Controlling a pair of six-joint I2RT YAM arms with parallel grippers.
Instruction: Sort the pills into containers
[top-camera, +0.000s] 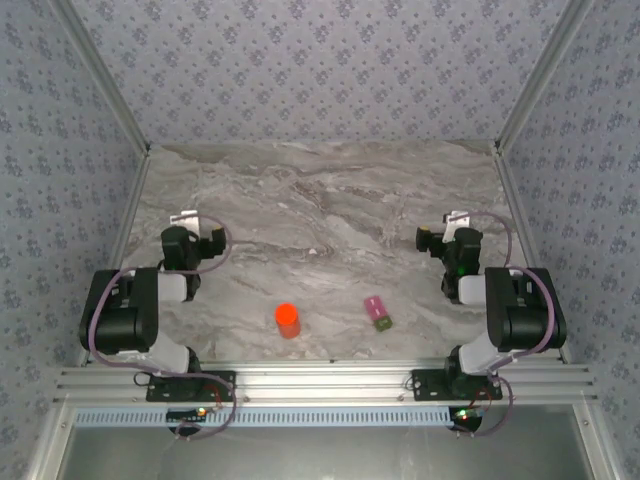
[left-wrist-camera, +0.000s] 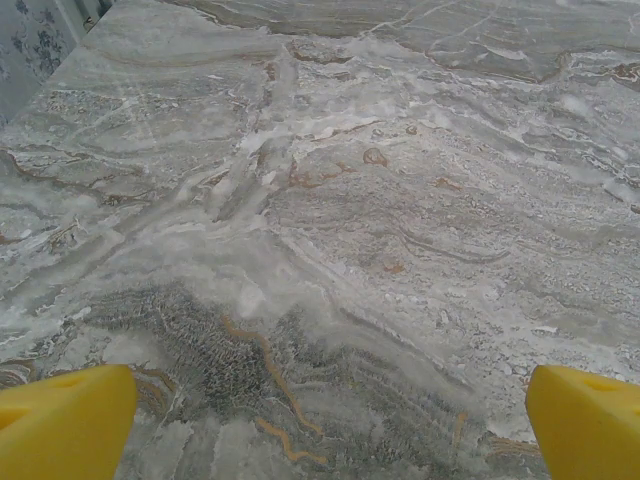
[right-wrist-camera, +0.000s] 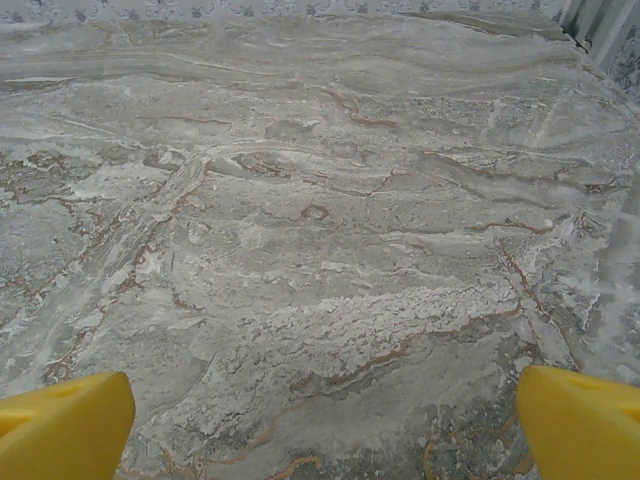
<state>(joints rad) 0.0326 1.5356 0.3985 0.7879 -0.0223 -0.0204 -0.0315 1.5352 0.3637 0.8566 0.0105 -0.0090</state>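
Note:
The containers (top-camera: 378, 312), a tiny joined box with a pink half and an olive-green half, lie on the marble table near its front edge, right of centre. The pills are out of view. My left gripper (top-camera: 186, 221) rests at the table's left side, well away from the containers. In the left wrist view the left gripper (left-wrist-camera: 325, 430) is open, its yellow fingertips (left-wrist-camera: 65, 425) wide apart over bare marble. My right gripper (top-camera: 457, 221) rests at the right side, behind and to the right of the containers. The right wrist view shows the right gripper (right-wrist-camera: 322, 430) open with nothing between its fingers.
An orange-red cylindrical bottle (top-camera: 288, 320) stands upright near the front edge, left of the containers. Patterned walls enclose the table (top-camera: 320, 200) at the left, back and right. A metal rail runs along the near edge by the arm bases.

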